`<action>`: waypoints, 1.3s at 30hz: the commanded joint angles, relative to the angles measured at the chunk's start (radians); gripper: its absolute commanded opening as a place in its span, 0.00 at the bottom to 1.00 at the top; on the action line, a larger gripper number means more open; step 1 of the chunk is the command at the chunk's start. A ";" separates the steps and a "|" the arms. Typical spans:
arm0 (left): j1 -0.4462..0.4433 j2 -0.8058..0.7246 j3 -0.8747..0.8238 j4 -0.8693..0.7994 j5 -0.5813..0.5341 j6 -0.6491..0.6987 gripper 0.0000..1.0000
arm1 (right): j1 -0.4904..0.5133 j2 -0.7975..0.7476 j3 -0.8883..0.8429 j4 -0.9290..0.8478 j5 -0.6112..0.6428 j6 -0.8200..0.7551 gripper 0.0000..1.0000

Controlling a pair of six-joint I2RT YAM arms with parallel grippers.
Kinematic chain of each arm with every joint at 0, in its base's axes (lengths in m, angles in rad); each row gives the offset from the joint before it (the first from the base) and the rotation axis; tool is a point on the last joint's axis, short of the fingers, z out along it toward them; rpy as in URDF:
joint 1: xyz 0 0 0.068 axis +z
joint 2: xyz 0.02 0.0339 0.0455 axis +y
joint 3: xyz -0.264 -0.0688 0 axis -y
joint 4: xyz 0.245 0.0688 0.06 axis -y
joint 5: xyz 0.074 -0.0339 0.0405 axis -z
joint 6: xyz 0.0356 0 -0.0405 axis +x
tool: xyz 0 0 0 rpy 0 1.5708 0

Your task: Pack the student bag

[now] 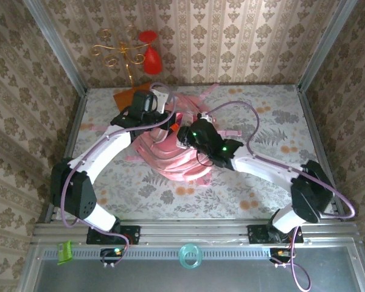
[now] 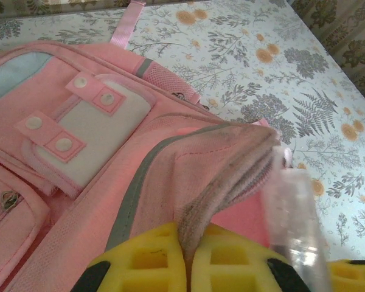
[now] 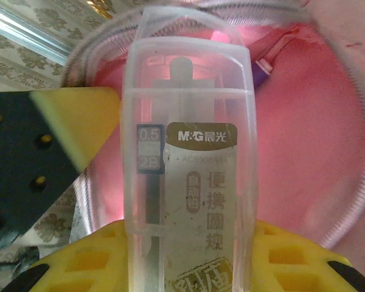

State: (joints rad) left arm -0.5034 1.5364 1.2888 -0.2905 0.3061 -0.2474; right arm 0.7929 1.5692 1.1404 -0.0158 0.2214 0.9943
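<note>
The student bag (image 1: 170,159) lies in the middle of the table, pink, with its mouth held open. My left gripper (image 2: 190,236) is shut on a fold of the bag's pink opening edge (image 2: 231,158) and lifts it; from above this gripper (image 1: 153,115) sits near the middle of the bag's back edge. My right gripper (image 3: 191,236) is shut on a clear plastic case (image 3: 188,152) with a printed label and a lead tube inside. The case points into the bag's pink interior (image 3: 310,128). In the top view the right gripper (image 1: 184,132) hovers over the opening. The case (image 2: 295,225) stands just right of the lifted edge.
A purple item (image 3: 260,74) lies inside the bag. The left gripper's yellow and black finger (image 3: 73,125) is close to the case's left side. An orange flat object (image 1: 126,95) lies at the back left. A teal ring (image 1: 190,256) and a green piece (image 1: 65,251) rest on the front rail.
</note>
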 commanded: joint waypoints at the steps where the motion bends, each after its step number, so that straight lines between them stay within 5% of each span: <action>1: -0.004 -0.065 0.012 0.112 0.010 -0.031 0.00 | -0.002 0.062 0.051 0.006 0.035 0.136 0.29; 8: -0.004 -0.071 0.007 0.134 0.004 -0.040 0.00 | -0.008 0.194 0.105 0.035 0.130 0.247 0.40; 12: -0.004 -0.073 0.009 0.136 0.003 -0.039 0.00 | -0.019 0.256 0.145 0.022 0.128 0.250 0.56; 20: -0.004 -0.061 0.023 0.132 0.030 -0.039 0.00 | -0.030 0.181 0.047 0.104 0.055 0.131 0.67; 26: -0.014 -0.057 0.016 0.127 0.038 -0.054 0.00 | -0.034 -0.007 -0.116 0.138 -0.012 -0.085 0.67; 30: -0.045 -0.044 -0.013 0.145 0.012 -0.082 0.00 | -0.059 -0.140 -0.190 0.000 -0.015 -0.300 0.67; 39: -0.151 0.044 -0.059 0.254 -0.062 -0.217 0.01 | -0.227 -0.184 -0.301 0.019 -0.216 -0.344 0.58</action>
State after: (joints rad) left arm -0.6151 1.5715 1.2304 -0.1688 0.2359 -0.3965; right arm 0.5995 1.3746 0.8490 -0.0078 0.0933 0.6937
